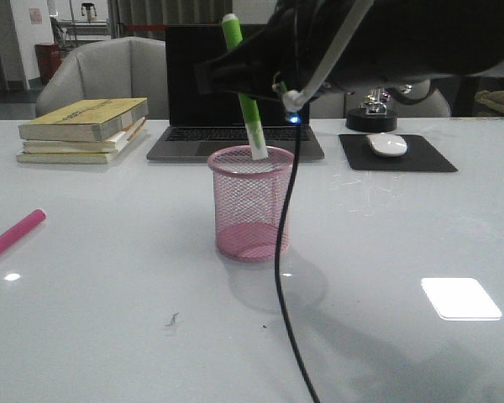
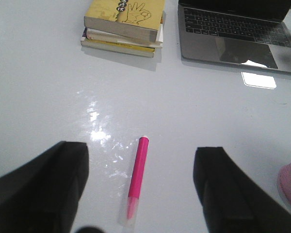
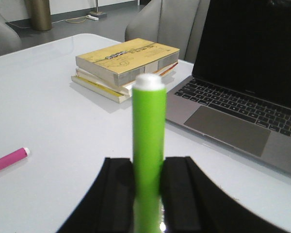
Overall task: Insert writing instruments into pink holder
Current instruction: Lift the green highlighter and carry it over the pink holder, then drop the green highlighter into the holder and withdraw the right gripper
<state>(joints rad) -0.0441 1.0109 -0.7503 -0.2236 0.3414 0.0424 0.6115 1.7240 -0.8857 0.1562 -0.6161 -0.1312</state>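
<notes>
While the green marker [image 1: 249, 105] is standing nearly upright, leaning slightly left at its top, I am keeping its lower white tip just inside the rim of the pink holder [image 1: 249, 211] at mid-surface. My right pincer [image 3: 146, 194] is clamped on the marker's barrel directly above the cup, so the coming move looks like a straight drop along its long axis. The pink marker [image 2: 137, 177] is lying flat at the near left, well below the spread-apart fingers of my left pincer [image 2: 140, 187], the nearer arm for it.
</notes>
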